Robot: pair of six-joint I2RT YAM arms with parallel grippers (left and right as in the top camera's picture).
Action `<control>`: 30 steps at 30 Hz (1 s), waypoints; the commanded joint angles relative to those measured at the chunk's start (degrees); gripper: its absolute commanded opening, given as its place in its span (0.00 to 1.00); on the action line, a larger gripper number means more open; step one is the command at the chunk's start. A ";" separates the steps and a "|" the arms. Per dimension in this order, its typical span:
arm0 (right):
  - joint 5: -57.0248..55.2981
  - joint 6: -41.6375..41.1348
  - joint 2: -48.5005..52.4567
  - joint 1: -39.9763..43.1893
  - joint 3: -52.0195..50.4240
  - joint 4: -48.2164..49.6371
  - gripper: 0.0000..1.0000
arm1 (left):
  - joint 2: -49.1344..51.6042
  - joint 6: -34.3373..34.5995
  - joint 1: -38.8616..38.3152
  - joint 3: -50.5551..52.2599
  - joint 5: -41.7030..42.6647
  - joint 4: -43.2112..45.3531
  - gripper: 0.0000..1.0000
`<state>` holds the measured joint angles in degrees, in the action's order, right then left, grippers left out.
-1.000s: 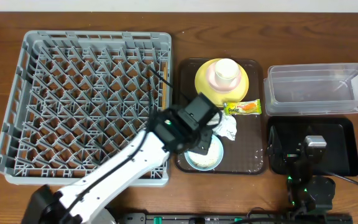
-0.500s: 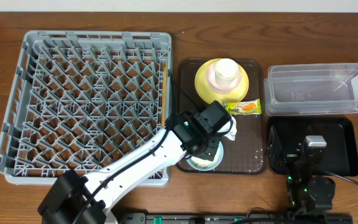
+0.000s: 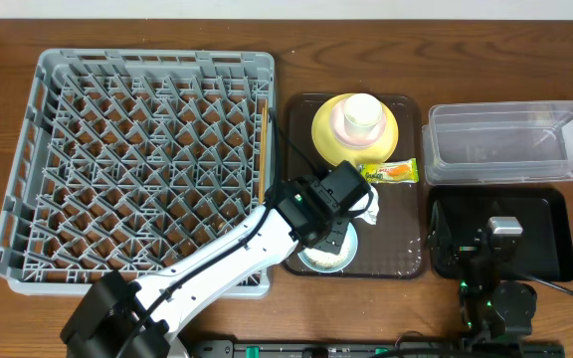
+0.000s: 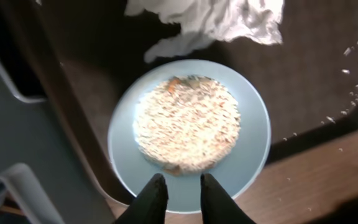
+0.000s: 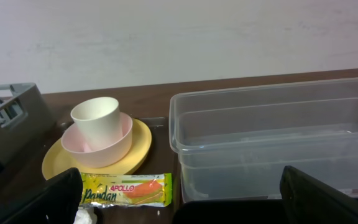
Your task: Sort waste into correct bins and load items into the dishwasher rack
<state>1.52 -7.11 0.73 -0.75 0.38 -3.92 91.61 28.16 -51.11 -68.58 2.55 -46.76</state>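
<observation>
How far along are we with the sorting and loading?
Done: almost nothing; the rack holds no dishes and the tub looks empty. In hand: left claw hovers at the bowl of rice. Left: tissue, wrapper, plate, cup, all on the brown tray; right claw sits open.

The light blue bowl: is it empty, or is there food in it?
Not empty. The left wrist view shows the light blue bowl holding a layer of pale rice-like crumbs across its middle.
</observation>
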 commanded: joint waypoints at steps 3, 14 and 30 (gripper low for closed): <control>0.04 0.55 0.04 0.79 -0.09 -0.20 0.99 | 0.22 0.22 0.61 0.22 -3.23 0.50 0.34; 0.04 0.55 0.04 0.79 -0.09 -0.20 0.99 | 0.22 -2.27 9.57 -5.62 3.56 0.04 0.53; 0.04 0.55 0.04 0.79 -0.09 -0.20 0.99 | -0.11 -2.62 26.40 -10.19 10.10 -5.49 0.72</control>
<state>1.52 -7.11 0.73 -0.75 0.38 -3.95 91.68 26.11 -25.89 -77.30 10.83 -52.10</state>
